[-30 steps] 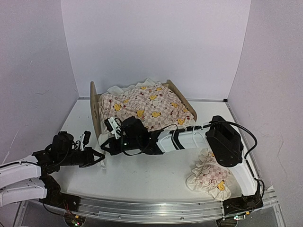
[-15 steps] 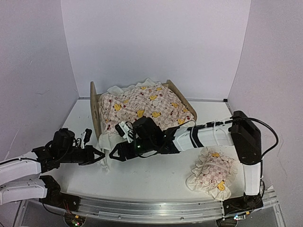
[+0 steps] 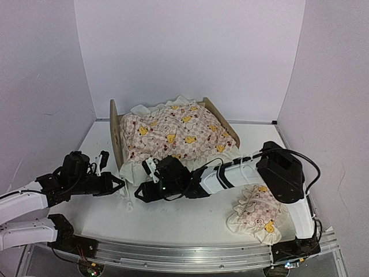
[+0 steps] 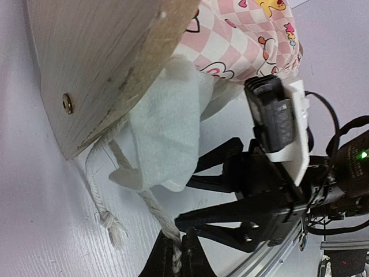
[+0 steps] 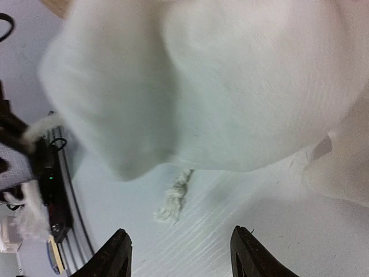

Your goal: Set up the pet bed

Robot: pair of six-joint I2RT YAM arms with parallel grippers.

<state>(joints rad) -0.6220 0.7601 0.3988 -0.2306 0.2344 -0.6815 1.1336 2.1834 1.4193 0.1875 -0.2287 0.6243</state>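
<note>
The pet bed (image 3: 114,137) stands at the back left, and a frilled cartoon-print quilt (image 3: 179,135) lies over it. Its wooden headboard (image 4: 98,63) fills the top of the left wrist view, with a white cloth corner (image 4: 167,133) hanging below it. My left gripper (image 3: 120,186) (image 4: 174,254) is shut on a white rope (image 4: 153,205) that runs from under that corner. My right gripper (image 3: 140,193) (image 4: 187,196) (image 5: 181,254) stands open just right of the left one, low over the table, with nothing between its fingers. A frayed rope end (image 5: 173,202) lies ahead of it under the cloth.
The matching frilled pillow (image 3: 253,214) lies on the table at the front right, beside the right arm's base. A second rope strand with a frayed knot (image 4: 109,222) rests on the table by the headboard. White walls enclose the table (image 3: 190,219).
My right gripper has opened and drawn back from the bed's front corner toward the near edge. My left gripper has stayed shut on the rope, shifting only slightly.
</note>
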